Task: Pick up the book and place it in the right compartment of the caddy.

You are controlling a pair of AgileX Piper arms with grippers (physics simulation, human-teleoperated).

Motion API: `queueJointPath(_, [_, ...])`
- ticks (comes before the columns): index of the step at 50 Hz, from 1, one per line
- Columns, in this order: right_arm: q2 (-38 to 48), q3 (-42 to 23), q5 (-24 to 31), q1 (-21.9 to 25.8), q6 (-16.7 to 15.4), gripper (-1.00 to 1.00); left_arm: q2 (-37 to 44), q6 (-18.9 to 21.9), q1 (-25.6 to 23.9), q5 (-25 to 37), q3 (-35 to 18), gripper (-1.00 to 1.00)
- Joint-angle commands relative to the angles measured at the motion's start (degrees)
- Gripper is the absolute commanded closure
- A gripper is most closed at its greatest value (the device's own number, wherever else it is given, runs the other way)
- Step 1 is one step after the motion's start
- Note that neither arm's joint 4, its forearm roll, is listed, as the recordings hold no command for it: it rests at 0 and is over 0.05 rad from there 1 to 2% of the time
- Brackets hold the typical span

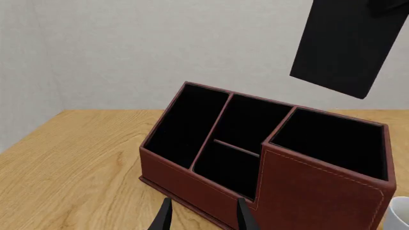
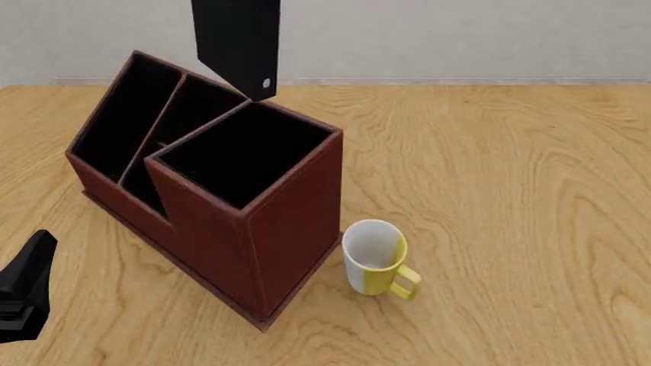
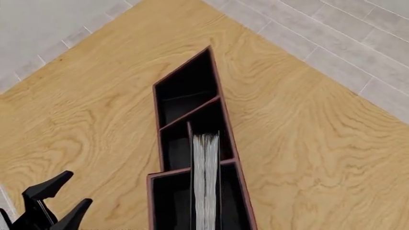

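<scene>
The black book (image 2: pixel 236 42) hangs tilted in the air, its lower corner with the white dot just above the far rim of the caddy (image 2: pixel 274 236). Its top runs out of the front view, where my right gripper does not show. Looking down the right wrist view, the book's greyish page edges (image 3: pixel 206 187) sit over the right compartment (image 3: pixel 171 206). That compartment (image 2: pixel 244 152) has nothing inside it. My left gripper (image 1: pixel 204 218) stands open low on the table, near the caddy's (image 1: pixel 307 187) front-left wall, holding nothing.
A white-and-yellow mug (image 2: pixel 374 255) stands upright on the table close to the caddy's near right corner. The caddy's two narrow slots (image 2: pixel 133 122) hold nothing. The left arm (image 2: pixel 26 293) rests at the front left. Bare wooden table (image 2: pixel 508 168) stretches to the right.
</scene>
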Motion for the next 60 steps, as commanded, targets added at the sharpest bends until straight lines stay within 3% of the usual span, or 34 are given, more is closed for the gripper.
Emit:
queueJointPath(1, [-0.9, 1.8, -1.3, 0.9, 1.8, 1.00, 0.0, 0.0, 0.0, 0.0, 0.0, -1.00])
queueJointPath(26, [-6.3, 16.6, -8.7, 2.4, 2.2, 1.00, 0.0, 0.0, 0.0, 0.0, 0.0, -1.00])
queueJointPath(60, [-8.5, 23.1, -11.2, 2.0, 2.0, 1.00, 0.0, 0.0, 0.0, 0.0, 0.0, -1.00])
